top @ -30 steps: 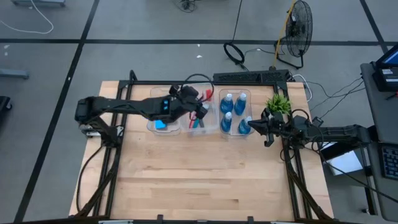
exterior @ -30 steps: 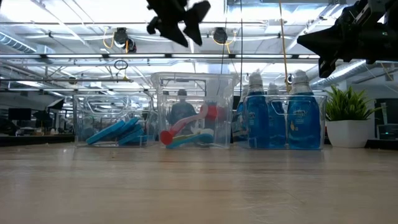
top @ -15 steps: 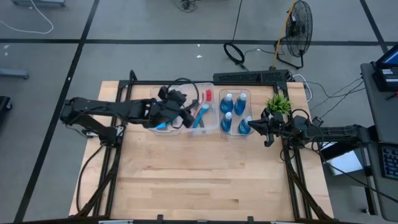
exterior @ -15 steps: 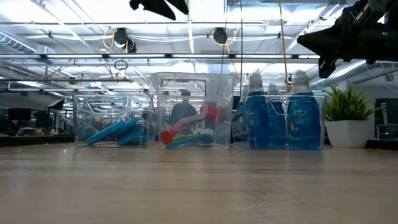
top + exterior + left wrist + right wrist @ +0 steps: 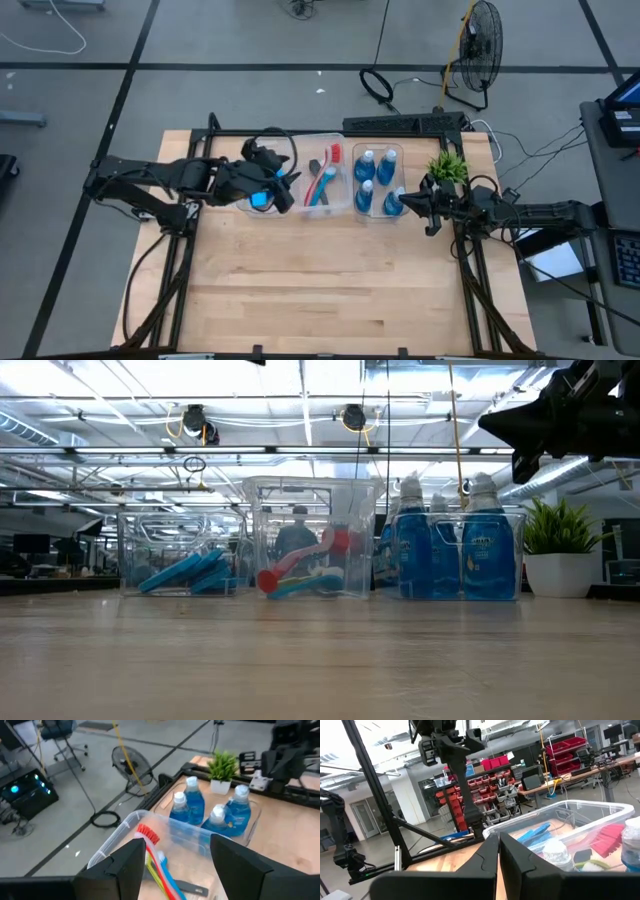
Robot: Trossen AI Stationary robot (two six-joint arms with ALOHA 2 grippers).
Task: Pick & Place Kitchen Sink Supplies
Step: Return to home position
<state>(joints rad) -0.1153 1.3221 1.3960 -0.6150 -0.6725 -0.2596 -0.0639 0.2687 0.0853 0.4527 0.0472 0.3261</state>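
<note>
Three clear bins stand in a row at the table's far side. The left one holds blue sponges [image 5: 258, 200], the middle one long-handled brushes [image 5: 322, 185], the right one bottles of blue liquid [image 5: 375, 180]. My left gripper [image 5: 288, 188] hangs open high over the gap between the sponge bin and the brush bin, with nothing between its fingers [image 5: 125, 870]; the brushes [image 5: 152, 851] and bottles [image 5: 200, 805] lie beyond them. My right gripper [image 5: 418, 205] waits shut [image 5: 498, 851] just right of the bottle bin, raised off the table.
A small green potted plant [image 5: 447, 165] stands right of the bottle bin, close to my right arm. The bare wooden tabletop [image 5: 330, 280] stretches from the bins to the near edge. A dark metal frame [image 5: 470, 270] runs along the table's sides.
My left gripper has risen and drawn back from over the brush bin toward the table's left edge, leaving the top of the low view. It has stayed open and carries nothing. The brushes rest in their bin.
</note>
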